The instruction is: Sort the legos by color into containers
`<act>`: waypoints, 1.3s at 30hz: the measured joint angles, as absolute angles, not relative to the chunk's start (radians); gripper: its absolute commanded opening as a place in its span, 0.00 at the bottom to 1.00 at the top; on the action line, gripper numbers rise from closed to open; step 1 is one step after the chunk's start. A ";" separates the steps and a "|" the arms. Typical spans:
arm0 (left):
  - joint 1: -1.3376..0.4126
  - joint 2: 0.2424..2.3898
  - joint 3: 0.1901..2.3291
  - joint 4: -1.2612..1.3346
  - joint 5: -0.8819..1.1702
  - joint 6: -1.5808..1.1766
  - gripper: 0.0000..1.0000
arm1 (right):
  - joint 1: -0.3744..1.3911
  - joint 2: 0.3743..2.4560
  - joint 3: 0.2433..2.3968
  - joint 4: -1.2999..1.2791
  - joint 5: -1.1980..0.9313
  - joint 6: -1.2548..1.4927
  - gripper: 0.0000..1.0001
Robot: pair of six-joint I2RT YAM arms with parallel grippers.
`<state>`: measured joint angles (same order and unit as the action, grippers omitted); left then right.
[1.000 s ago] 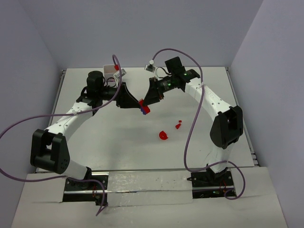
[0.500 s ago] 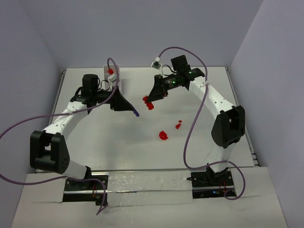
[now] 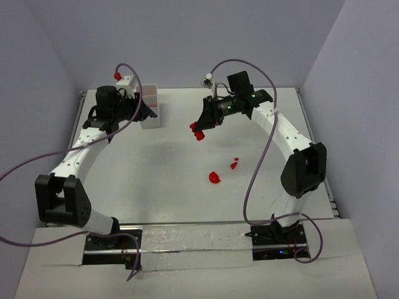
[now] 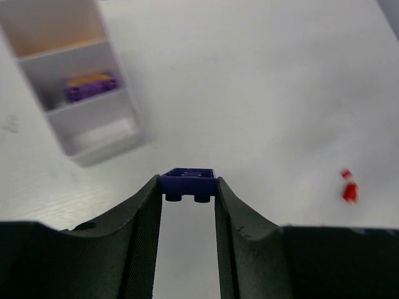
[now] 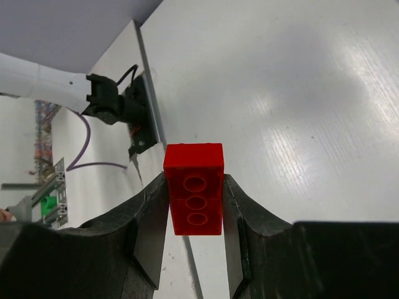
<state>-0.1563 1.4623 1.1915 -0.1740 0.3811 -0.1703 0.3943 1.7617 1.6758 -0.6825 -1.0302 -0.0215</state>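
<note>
My left gripper (image 4: pixel 187 185) is shut on a small purple lego brick (image 4: pixel 188 179), pinched at the fingertips above the table. In the top view that gripper (image 3: pixel 142 112) sits right beside the white three-compartment container tray (image 3: pixel 151 107). The left wrist view shows the tray (image 4: pixel 103 146) ahead to the left, with a purple and an orange piece (image 4: pixel 91 86) in its middle compartment. My right gripper (image 5: pixel 194 193) is shut on a red lego brick (image 5: pixel 194 187), hanging over the table's middle back (image 3: pixel 198 131).
Three loose red pieces lie on the table, a round one (image 3: pixel 214 177) and two smaller ones (image 3: pixel 234 164); the left wrist view shows the two smaller ones (image 4: pixel 348 190) at the right. Purple cables loop over both arms. Walls close the table's back and sides.
The two grippers, close together at the table's middle a second ago, have separated. The left swung back-left to the tray with the purple brick; the right drew slightly back with the red one.
</note>
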 measured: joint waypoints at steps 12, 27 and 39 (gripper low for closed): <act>-0.159 1.790 1.406 -0.053 -0.045 -0.252 0.00 | 0.394 1.747 1.675 -0.674 -0.912 -0.015 0.00; -0.195 1.930 1.503 0.009 -0.119 -0.250 0.46 | 0.394 1.747 1.675 -0.674 -0.874 -0.016 0.00; -0.193 1.944 1.538 -0.009 -0.099 -0.243 0.68 | 0.394 1.748 1.674 -0.673 -0.853 -0.014 0.00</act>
<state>-0.1931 1.9442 1.5382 -0.0092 -0.0994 -0.2429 0.3939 1.7481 1.6744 -0.6727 -0.8532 -0.0138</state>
